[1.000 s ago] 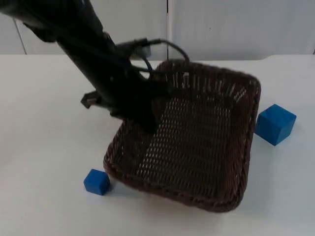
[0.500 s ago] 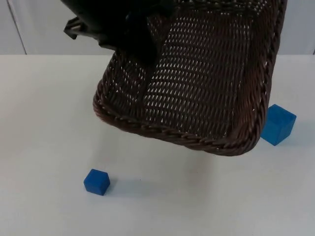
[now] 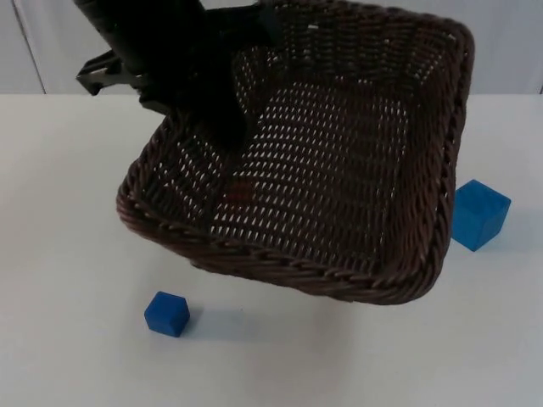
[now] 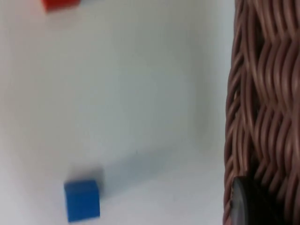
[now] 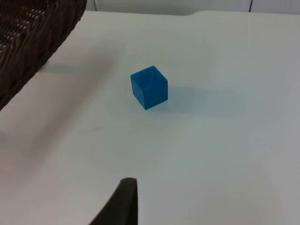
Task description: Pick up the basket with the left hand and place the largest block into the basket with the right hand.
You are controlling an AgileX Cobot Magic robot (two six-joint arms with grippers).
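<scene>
- The white table top [image 3: 68, 212] runs back to the grey partition wall [image 3: 509, 42]; its surface is plain and matte, with soft shadows under the things above it.
- The dark brown wicker basket [image 3: 339, 280] is held up off the table, tilted so that its open inside faces the top camera; its shadow falls on the table below its near rim. In the left wrist view its woven wall [image 4: 267, 93] stands right against the camera, and in the right wrist view a corner of it [image 5: 33, 33] hangs over the table.
- The left arm comes in from the upper left of the top view, and the left gripper [image 3: 225, 127] is pinched on the basket's left rim, one finger inside the basket; a black fingertip [image 4: 243, 204] lies against the weave.
- The large blue block [image 3: 479, 214] stands on the table just beside the basket's right edge as the top view shows it, partly covered by the rim. In the right wrist view it [image 5: 149, 87] stands alone with bare table on every side.
- The small blue block [image 3: 167, 314] sits on the table near the front, below the basket's left corner and apart from it; it also shows in the left wrist view [image 4: 82, 200].
- A red block [image 4: 61, 3] lies at the edge of the left wrist view, well apart from the small blue one.
- Of the right gripper, one black fingertip [image 5: 121, 204] shows above the table, short of the large blue block; whether it is spread or closed cannot be told.
</scene>
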